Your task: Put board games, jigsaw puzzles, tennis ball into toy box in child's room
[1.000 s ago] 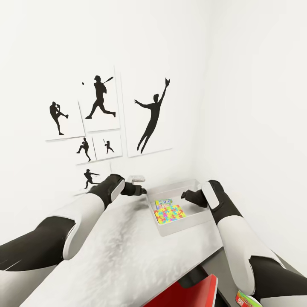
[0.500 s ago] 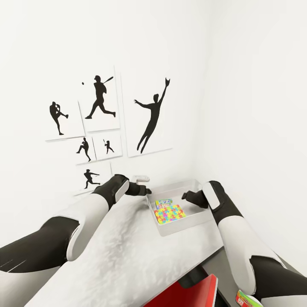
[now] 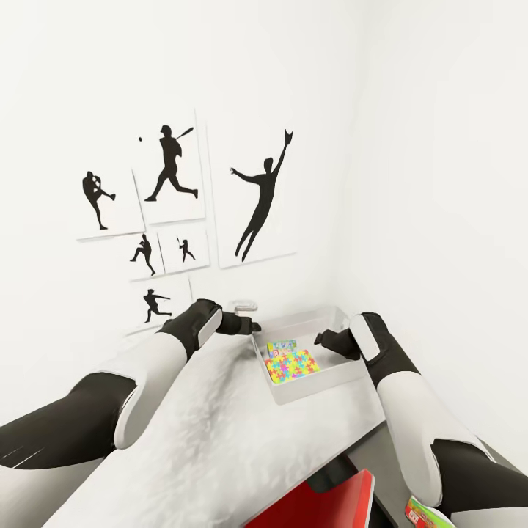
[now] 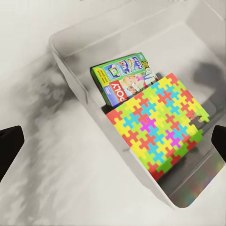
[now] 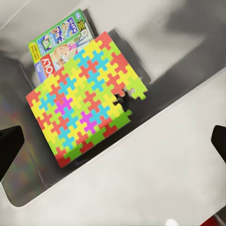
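A child's bedroom: black sports-silhouette posters (image 3: 176,220) hang above the table (image 3: 220,433), beside a toy box (image 3: 312,385) of games.

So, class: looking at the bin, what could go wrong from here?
1. The jigsaw puzzle lies tilted over the board game in the toy box, so added boxes may stack unevenly.
2. Both open grippers, left and right, hover at opposite rims and could nudge the box.

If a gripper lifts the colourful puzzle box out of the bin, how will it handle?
The jigsaw puzzle looks like a stiff, thin, flat box, so probably light. It leans tilted on the board game inside the toy box, so a push would likely slide it flat.
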Controlling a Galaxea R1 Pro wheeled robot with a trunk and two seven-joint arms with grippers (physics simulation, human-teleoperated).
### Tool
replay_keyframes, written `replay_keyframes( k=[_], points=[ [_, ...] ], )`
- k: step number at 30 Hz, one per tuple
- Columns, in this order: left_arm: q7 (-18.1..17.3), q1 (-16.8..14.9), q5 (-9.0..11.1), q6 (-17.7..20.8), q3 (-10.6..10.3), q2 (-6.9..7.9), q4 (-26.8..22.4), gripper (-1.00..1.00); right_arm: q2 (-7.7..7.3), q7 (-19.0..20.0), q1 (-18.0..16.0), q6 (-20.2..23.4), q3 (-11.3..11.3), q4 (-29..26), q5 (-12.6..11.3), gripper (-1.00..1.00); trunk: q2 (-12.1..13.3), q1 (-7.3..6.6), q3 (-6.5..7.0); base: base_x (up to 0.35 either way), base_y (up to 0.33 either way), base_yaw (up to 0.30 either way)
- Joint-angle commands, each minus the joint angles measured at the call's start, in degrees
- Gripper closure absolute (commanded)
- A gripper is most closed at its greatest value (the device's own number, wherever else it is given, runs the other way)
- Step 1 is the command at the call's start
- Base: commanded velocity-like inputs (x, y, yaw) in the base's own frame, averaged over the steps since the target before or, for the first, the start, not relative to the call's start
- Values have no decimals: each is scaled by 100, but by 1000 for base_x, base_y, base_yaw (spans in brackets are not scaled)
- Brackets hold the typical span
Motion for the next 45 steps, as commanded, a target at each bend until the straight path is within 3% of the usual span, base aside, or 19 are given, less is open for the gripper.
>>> replay_keyframes(
  k=[1,45],
  points=[
    [15,-6,57,19,-31,0,-4,-100,4,-57,-5,13,-21,-5,-61,-100,-15,4,-22,0,0,0],
    [50,-65,60,64,-30,0,-254,-100,-4,-50,-5,21,-29,9,-68,-100,-15,4,-433,0,0,0]
  ],
)
